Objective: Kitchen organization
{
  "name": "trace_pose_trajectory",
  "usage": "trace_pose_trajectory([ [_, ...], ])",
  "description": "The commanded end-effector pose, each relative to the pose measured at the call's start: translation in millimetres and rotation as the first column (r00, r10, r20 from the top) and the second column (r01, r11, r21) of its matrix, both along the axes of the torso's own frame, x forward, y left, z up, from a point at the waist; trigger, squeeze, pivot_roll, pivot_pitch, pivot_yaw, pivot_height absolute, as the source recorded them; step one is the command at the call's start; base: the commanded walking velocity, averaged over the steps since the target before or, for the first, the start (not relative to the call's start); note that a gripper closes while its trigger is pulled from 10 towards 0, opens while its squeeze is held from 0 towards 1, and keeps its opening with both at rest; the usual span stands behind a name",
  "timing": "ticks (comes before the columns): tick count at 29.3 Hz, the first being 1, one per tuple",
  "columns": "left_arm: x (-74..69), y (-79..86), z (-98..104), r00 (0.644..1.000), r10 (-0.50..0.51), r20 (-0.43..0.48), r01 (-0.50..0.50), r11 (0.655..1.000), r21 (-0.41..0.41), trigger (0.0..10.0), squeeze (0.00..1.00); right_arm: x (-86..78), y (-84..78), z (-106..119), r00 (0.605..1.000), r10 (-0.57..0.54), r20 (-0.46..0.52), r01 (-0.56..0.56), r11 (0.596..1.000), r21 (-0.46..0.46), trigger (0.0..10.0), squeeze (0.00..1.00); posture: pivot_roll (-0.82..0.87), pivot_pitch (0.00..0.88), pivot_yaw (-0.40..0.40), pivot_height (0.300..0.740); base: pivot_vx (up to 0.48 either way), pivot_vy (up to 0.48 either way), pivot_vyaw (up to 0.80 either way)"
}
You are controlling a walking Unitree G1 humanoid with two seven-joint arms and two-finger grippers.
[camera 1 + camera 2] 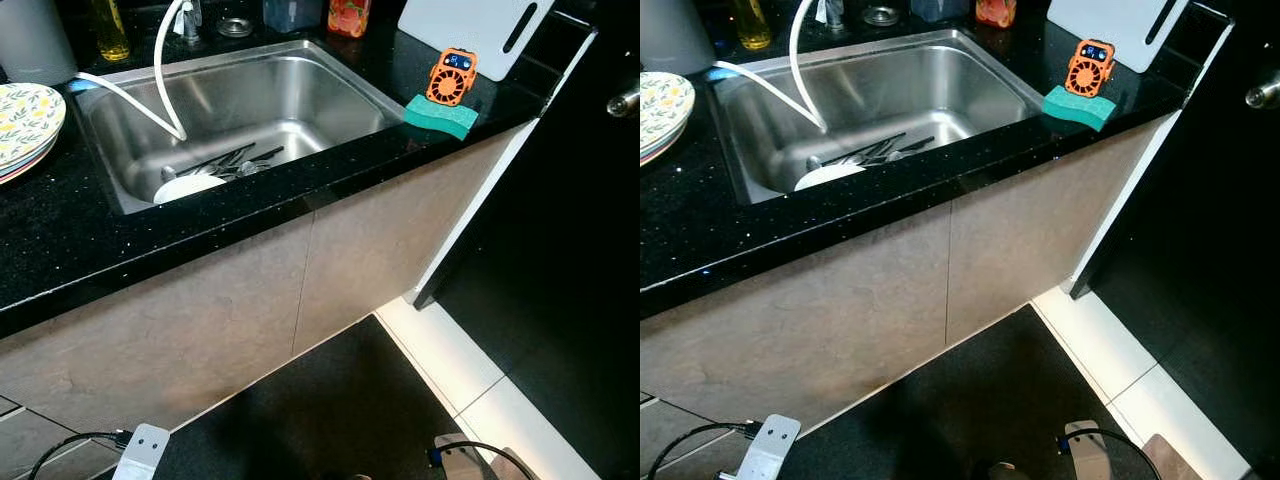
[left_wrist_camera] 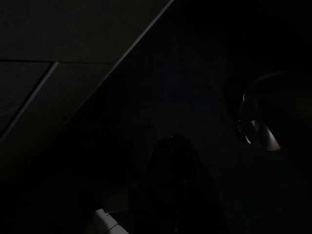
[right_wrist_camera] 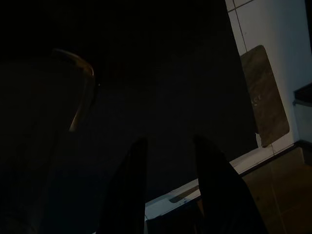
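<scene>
A steel sink (image 1: pixel 320 90) is set in a black speckled counter (image 1: pixel 60 240). In its basin lie a white plate (image 1: pixel 185 187) and several dark utensils (image 1: pixel 228 160), and a white hose (image 1: pixel 163 80) hangs into it. A stack of floral plates (image 1: pixel 25 120) stands left of the sink. To its right, a green sponge (image 1: pixel 441 116) and an orange gadget (image 1: pixel 451 77) sit by a white cutting board (image 1: pixel 470 30). Both arms hang low by the floor. My right gripper (image 3: pixel 170 141) is open, with nothing between its fingers. My left gripper (image 2: pixel 175 165) is a dark shape.
Beige cabinet fronts (image 1: pixel 250 310) run under the counter. A dark mat (image 1: pixel 340 410) and white floor tiles (image 1: pixel 450 360) lie below. A black door with a metal handle (image 1: pixel 622 100) stands at the right. Bottles and jars (image 1: pixel 108 30) line the back of the counter.
</scene>
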State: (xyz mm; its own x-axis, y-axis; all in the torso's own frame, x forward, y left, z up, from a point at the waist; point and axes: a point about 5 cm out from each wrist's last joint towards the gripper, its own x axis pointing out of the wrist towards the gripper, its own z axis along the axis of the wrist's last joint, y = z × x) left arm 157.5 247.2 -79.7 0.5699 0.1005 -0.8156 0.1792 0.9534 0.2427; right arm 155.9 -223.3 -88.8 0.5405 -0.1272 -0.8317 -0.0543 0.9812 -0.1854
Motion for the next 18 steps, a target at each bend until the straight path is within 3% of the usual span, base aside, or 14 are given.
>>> trace_pose_trajectory([
  [1, -12.7, 1.4, -5.2, 0.999, -0.006, -0.045, 0.007, 1.000, 0.015, 10.0, 0.17, -9.8, -2.0, -3.7, 0.999, -0.017, -0.031, 0.017, 1.000, -0.002, 10.0, 0.00, 0.07, 0.129, -0.059, 0.740, 0.000, -0.424, 0.00],
  [11, -11.8, 2.0, -4.7, 0.999, -0.006, -0.043, 0.006, 1.000, 0.019, 10.0, 0.16, -9.5, -0.5, -3.9, 0.999, -0.017, -0.029, 0.017, 1.000, 0.002, 10.0, 0.00, 0.07, 0.132, -0.057, 0.740, 0.000, -0.387, 0.00],
  [18, -11.6, 3.2, -4.4, 0.999, 0.038, -0.034, -0.038, 0.999, 0.003, 10.0, 0.07, -9.3, 0.1, -3.9, 0.999, -0.017, -0.028, 0.017, 1.000, 0.003, 10.0, 0.00, 0.07, 0.132, -0.057, 0.740, 0.000, 0.000, 0.00],
])
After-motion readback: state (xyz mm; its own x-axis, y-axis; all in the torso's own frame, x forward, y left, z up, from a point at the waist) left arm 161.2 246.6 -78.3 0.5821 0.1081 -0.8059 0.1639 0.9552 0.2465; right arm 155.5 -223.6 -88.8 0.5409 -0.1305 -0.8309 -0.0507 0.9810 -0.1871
